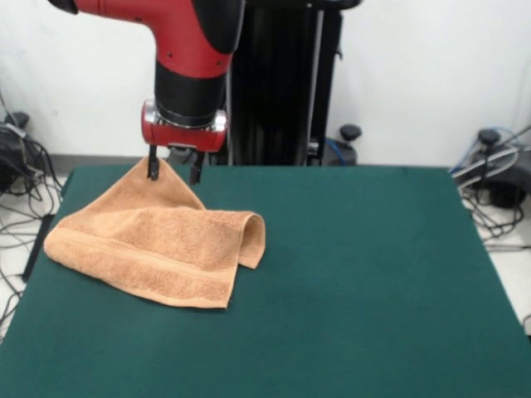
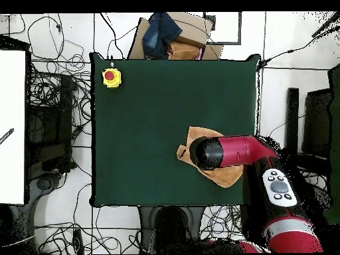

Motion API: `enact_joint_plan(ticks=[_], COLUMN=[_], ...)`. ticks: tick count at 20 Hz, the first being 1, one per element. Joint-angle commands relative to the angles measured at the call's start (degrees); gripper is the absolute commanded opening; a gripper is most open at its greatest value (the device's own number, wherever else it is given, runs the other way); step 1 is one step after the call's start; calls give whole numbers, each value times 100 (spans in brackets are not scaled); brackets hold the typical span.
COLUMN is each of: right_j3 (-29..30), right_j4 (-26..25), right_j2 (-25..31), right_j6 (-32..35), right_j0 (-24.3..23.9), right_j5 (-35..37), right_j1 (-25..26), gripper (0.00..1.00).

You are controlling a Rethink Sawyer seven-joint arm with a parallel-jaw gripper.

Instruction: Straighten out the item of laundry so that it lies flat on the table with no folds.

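1. Bkgd: white wall behind; cable tangles on the floor at both sides of the dark green table. Black pedestal column at 12 o'clock in front view.
2. Gripper: hangs from the red/black arm, pointing straight down at the table's far-left corner area (front view). Two dark fingers visible, spread a little apart; a raised corner of the towel sits up between them, at the left finger. They don't actually pinch the cloth, just straddle it.
3. Towel, peach-orange terry: lies at approx 10 o'clock on the tabletop in front view. Not flat. Far corner tented up to a peak at the gripper; right edge rolled/folded over on itself, a rounded loop at approx 3 o'clock of the cloth. Woven band runs along the near edge. Left corner reaches close to the table's left edge.
4. Overhead view: arm covers most of the towel; cloth shows at approx 4 o'clock on the table, near the right edge.
5. Yellow box w/ red button at the 10 o'clock corner of the table in overhead view, well apart from towel.
6. Cardboard and dark-blue cloth beyond the table's top edge, overhead view.
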Motion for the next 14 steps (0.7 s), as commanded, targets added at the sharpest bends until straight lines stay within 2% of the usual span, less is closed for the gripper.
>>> enact_joint_plan(ticks=[1,14], right_j3=[-164,-359], right_j4=[-432,-538], right_j2=[254,123], right_j6=[-593,-462], right_j0=[-84,31], right_j5=[22,332], right_j1=[139,352], gripper=[100,100])
